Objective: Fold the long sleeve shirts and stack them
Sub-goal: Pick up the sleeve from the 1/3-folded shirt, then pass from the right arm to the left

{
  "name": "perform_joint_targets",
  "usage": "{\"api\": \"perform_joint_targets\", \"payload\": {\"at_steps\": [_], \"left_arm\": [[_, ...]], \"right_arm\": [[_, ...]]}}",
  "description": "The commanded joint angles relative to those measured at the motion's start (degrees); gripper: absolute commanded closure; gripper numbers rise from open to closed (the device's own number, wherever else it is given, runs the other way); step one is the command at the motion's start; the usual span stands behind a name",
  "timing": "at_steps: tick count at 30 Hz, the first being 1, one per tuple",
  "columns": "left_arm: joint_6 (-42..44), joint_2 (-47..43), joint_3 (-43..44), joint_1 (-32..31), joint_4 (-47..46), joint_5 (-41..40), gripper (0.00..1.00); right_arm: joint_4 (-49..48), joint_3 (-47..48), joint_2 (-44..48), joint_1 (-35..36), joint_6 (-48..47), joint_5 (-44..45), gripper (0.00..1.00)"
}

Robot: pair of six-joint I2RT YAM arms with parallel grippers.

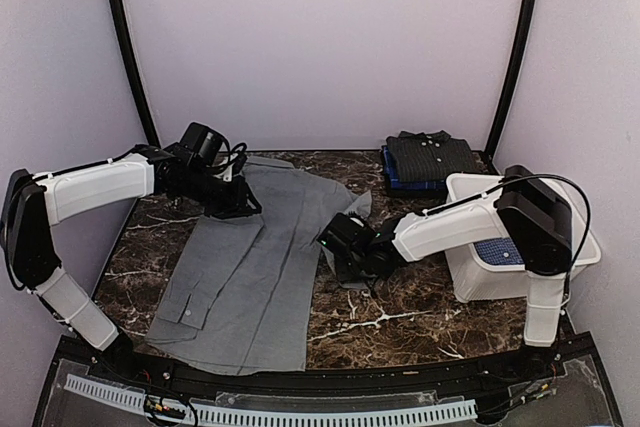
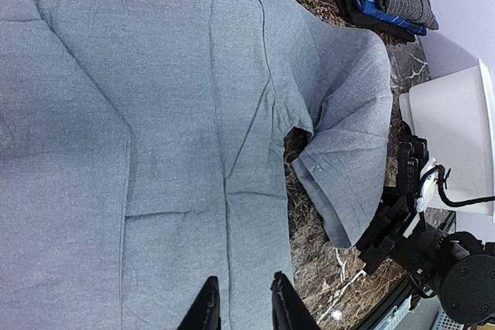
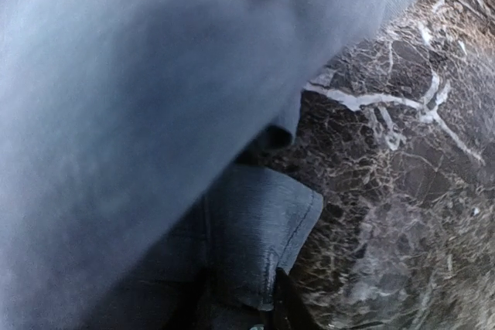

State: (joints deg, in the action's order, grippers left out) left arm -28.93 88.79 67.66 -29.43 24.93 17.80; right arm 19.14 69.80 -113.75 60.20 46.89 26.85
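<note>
While my right gripper (image 1: 330,243) pinches the right sleeve hem of the grey shirt (image 1: 240,287) spread mid-table, and I cannot tell whether my narrowly parted left gripper (image 2: 246,308) holds anything, that shallow bite could slip.

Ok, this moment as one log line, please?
grey shirt: spread | right gripper: at sleeve cuff, grip unclear | left gripper: above shirt body | folded stack: far right
</note>
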Motion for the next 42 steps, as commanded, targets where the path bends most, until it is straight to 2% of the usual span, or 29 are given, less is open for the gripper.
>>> {"api": "perform_joint_targets", "payload": {"at_steps": [1, 2, 11, 16, 22, 27, 30, 34, 39, 42], "left_arm": [[0.1, -2.2, -0.5, -0.2, -0.3, -0.3, 0.78], [0.1, -2.1, -0.5, -0.2, -0.3, -0.3, 0.78], [0.1, -2.0, -0.3, -0.2, -0.5, -0.1, 0.78], [0.0, -2.3, -0.3, -0.3, -0.5, 0.2, 0.78], [-0.1, -2.5, -0.2, -0.3, -1.0, 1.3, 0.78], [-0.5, -2.9, -0.1, -0.2, -2.5, 4.2, 0.77], [-1.2, -3.4, -1.1, -0.3, -4.6, 6.9, 0.75], [-2.0, -4.2, -3.3, -0.4, -9.3, 11.6, 0.69], [-4.0, -4.7, -6.2, -0.5, -16.7, 14.3, 0.63], [-5.1, -4.5, -6.9, -1.0, -20.2, 15.3, 0.59]], "right_arm": [[5.9, -5.0, 2.9, -0.8, 5.3, 0.0, 0.97], [6.2, -5.7, 4.6, -1.1, 5.9, 0.5, 1.00], [10.8, -7.4, 14.0, -4.6, 6.6, 5.5, 1.00], [16.8, -5.2, 16.9, -6.5, 6.3, 10.4, 1.00], [23.2, 1.3, 18.6, -7.4, 2.9, 18.5, 1.00], [20.1, 8.7, 17.1, -5.6, -5.8, 21.3, 1.00], [13.6, 13.0, 14.9, -3.8, -12.3, 18.4, 1.00], [3.7, 17.3, 10.9, -3.3, -16.8, 7.1, 1.00], [-3.5, 22.5, 5.7, -3.3, -16.2, -6.8, 1.00], [-6.3, 24.3, 3.8, -3.4, -15.1, -12.0, 1.00]]}}
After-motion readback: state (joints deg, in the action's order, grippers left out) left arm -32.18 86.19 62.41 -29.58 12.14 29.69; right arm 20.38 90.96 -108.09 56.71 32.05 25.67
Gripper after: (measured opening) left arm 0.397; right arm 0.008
